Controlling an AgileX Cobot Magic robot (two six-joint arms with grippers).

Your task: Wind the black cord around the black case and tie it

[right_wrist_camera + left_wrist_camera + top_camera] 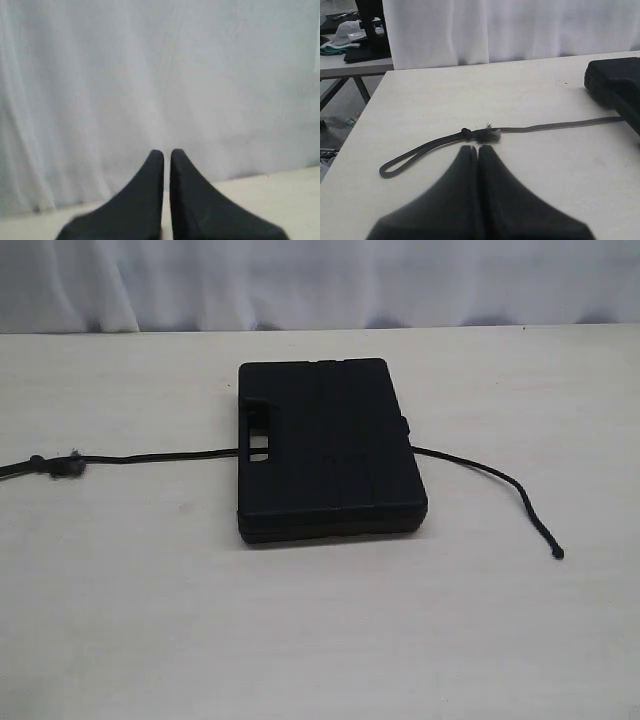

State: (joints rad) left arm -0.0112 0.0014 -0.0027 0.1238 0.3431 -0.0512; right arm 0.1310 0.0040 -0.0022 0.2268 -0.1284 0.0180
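The black case (330,450) lies flat in the middle of the table, its handle slot on the left side. The black cord (160,456) runs under it: one stretch goes left to a small knot (72,466) and off the frame edge, the other curves right and ends in a knotted tip (558,553). In the left wrist view the cord (555,126) leads from the case (616,85) to the knot (482,134) and a loop (395,166). My left gripper (478,148) is shut and empty, held well above the table. My right gripper (167,153) is shut, empty, facing the curtain. Neither gripper shows in the exterior view.
A pale tabletop (320,640) carries the case and cord. A white curtain (320,280) hangs along the back edge. Beyond the table's left edge stands another table with clutter (355,40).
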